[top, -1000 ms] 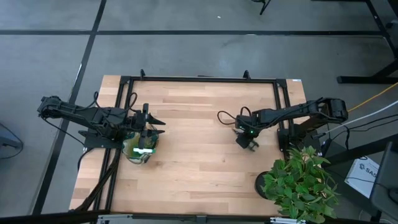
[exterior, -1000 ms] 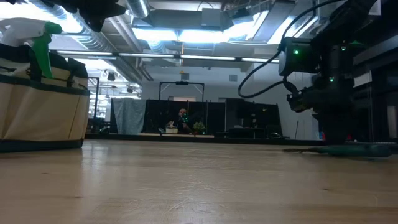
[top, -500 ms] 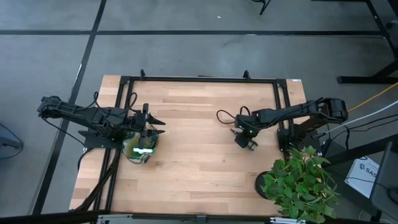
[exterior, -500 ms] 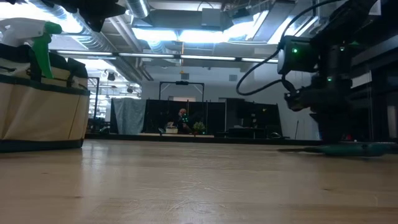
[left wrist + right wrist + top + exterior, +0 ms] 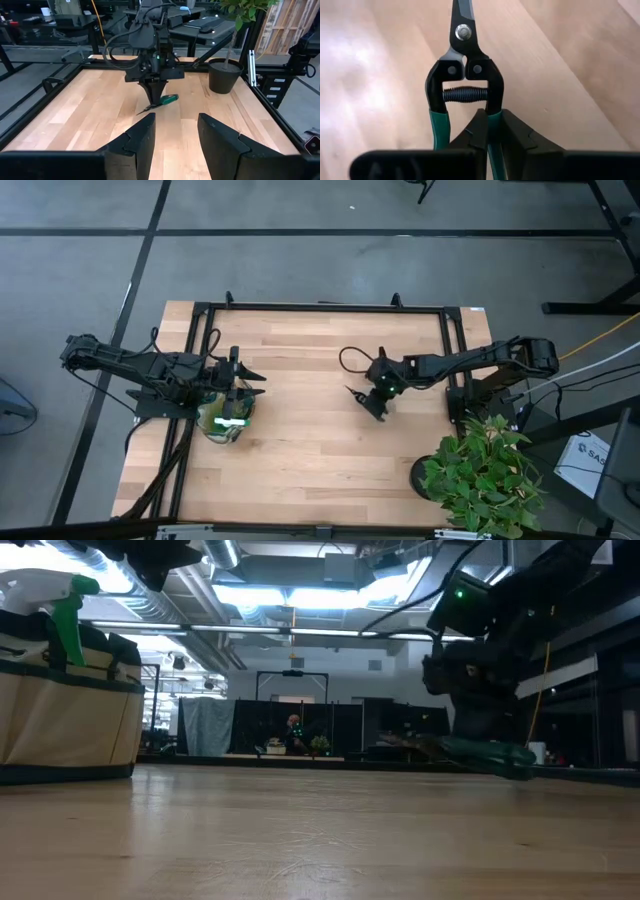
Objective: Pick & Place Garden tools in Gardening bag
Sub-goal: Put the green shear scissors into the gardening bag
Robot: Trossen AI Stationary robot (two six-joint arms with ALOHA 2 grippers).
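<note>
The cream gardening bag (image 5: 222,416) with dark green trim stands at the table's left and also shows in the low view (image 5: 62,710). The green spray bottle (image 5: 62,602) sticks up out of it. My left gripper (image 5: 243,383) hovers open and empty just above the bag's far side; its fingers show in the left wrist view (image 5: 175,134). My right gripper (image 5: 378,392) is near the table's middle, shut on the black pruning shears (image 5: 462,75) with green handles, which also show in the left wrist view (image 5: 159,103). The trowel and the rake are not in view. My right gripper pinches one green handle (image 5: 491,121) of the shears between its two fingers; the other handle (image 5: 438,131) runs free beside them. The fingers come from above, pointing down. The shears hang tilted just above the table, blades (image 5: 145,109) higher and toward the table's left.
A leafy potted plant (image 5: 482,472) in a black pot (image 5: 224,75) stands at the table's near right corner. A black metal frame (image 5: 320,308) runs round the table. Bare wooden tabletop (image 5: 310,440) lies between the bag and my right gripper.
My right gripper has gone toward the table's left edge and turned about, carrying the shears. The shears lay flat on the table by its right side; now they are lifted and tilted, blades toward the bag.
</note>
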